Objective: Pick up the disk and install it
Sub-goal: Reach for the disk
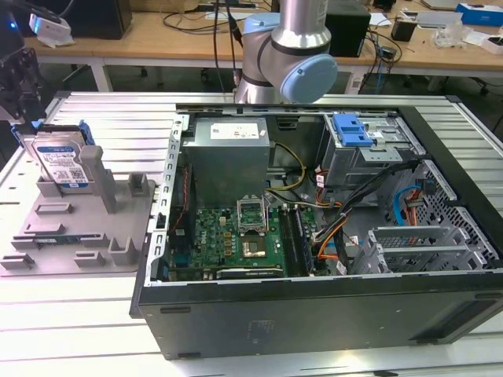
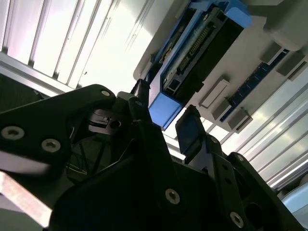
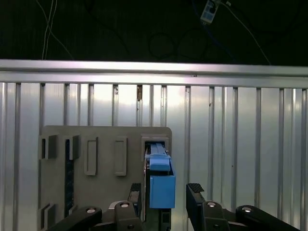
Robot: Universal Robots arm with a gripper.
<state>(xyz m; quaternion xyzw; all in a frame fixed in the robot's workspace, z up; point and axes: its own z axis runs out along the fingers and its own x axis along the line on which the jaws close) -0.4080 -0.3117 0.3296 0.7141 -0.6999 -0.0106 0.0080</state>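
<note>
We note the disk (image 1: 61, 163) standing on edge in the gray holder (image 1: 86, 228). Above the holder, the end effector (image 3: 166, 190) is open, one finger on either side of the disk's blue frame end.

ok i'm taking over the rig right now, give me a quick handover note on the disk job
Tool: open, with its fingers on either side of the blue end of the disk, not closed on it.
The disk stands upright in the grey holder on the table, to the exterior view's left of the open computer case.
Done: tool is lined up at the disk.
Left: the pick-up and the install; the disk is not lifted yet.
</note>
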